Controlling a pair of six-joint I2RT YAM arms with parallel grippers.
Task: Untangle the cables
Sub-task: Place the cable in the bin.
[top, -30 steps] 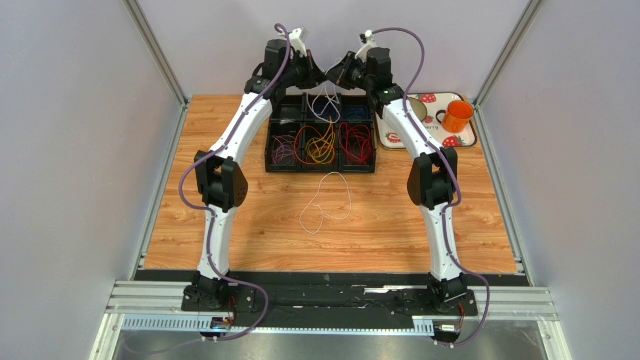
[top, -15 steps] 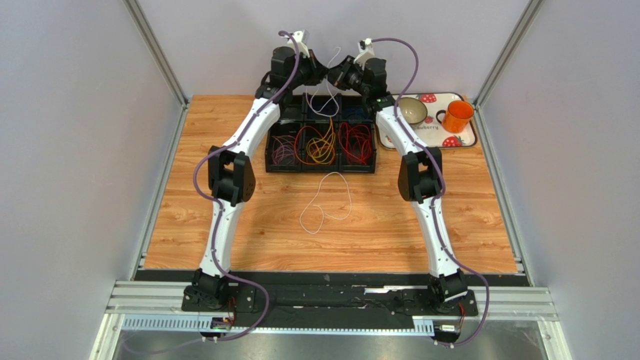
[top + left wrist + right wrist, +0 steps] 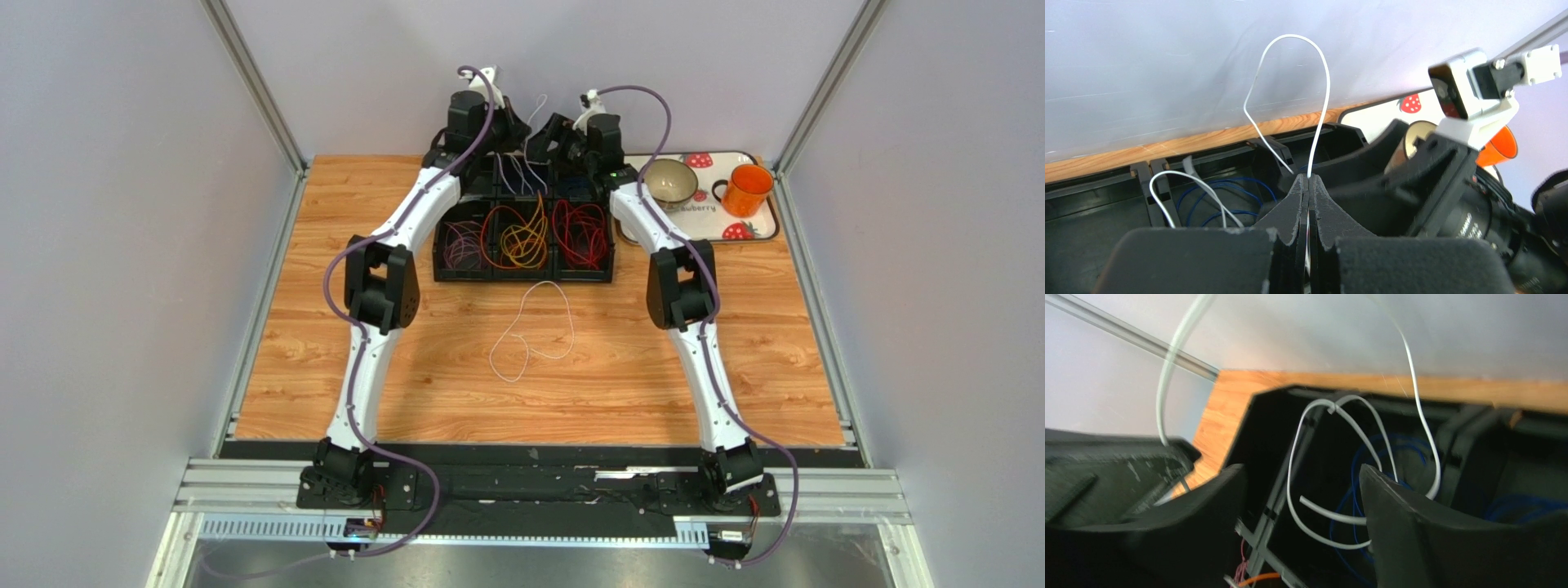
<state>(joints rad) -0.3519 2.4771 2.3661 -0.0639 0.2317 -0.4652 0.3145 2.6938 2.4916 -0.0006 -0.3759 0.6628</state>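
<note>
The cables lie sorted in a black divided bin [image 3: 524,277]: purple [image 3: 463,245], orange and yellow [image 3: 521,235], red [image 3: 580,233], and blue [image 3: 1223,199] in a rear compartment. One white cable [image 3: 534,328] lies loose on the table in front of the bin. My left gripper [image 3: 1309,177] is shut on another white cable [image 3: 1290,38], which arches up above its tips. My right gripper [image 3: 1301,471] is open beside it over the bin's back row. White cable loops [image 3: 1333,510] hang between its fingers, apart from the pads. From above, both grippers [image 3: 518,129] [image 3: 550,132] nearly meet.
A strawberry-print tray [image 3: 761,227] at the back right holds a bowl [image 3: 672,180] and an orange mug [image 3: 746,190]. The back wall stands close behind both grippers. Metal frame posts run along both sides of the table.
Both arms have moved slightly away from the back wall and lower over the bin's rear. The right gripper has opened and let go of the white cable. The left gripper stays shut on it.
</note>
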